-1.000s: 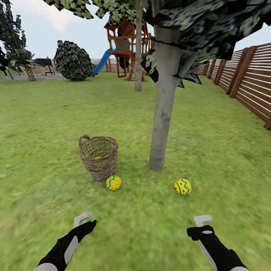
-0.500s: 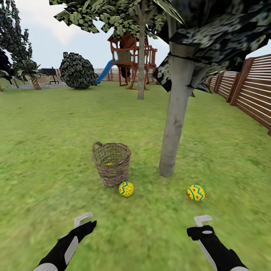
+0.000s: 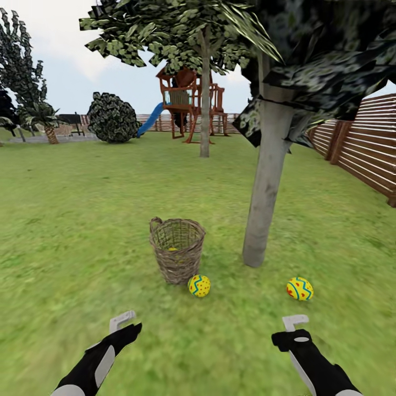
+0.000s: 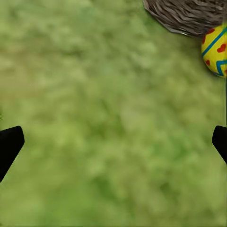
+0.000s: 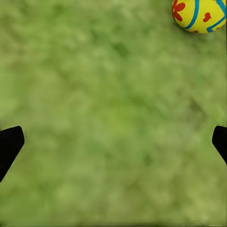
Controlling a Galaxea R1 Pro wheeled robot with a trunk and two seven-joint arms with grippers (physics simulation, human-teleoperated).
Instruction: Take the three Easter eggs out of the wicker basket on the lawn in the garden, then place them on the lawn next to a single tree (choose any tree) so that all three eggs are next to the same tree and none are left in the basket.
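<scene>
I see the wicker basket (image 3: 177, 250) standing upright on the lawn (image 3: 82, 220), brown and see-through, loop handle on its far-left rim. A bit of yellow shows through the weave: the egg in the basket (image 3: 172, 249), mostly hidden. The egg by the basket (image 3: 199, 286) lies on the grass just beside the basket's base, yellow with blue zigzags and red dots; in the left wrist view it (image 4: 215, 51) sits right by the basket bottom (image 4: 187, 15). The egg right of the trunk (image 3: 300, 289) lies on the grass near the tree (image 3: 267, 198), which has a pale grey-tan trunk and a dark speckled crown; this egg (image 5: 199, 15) also shows in the right wrist view.

My left gripper (image 3: 122, 320) and right gripper (image 3: 295, 322) hover low over bare grass, short of the eggs. Both wrist views show fingertips (image 4: 10, 144) (image 5: 10, 144) spread wide apart, nothing between them, touching nothing.
</scene>
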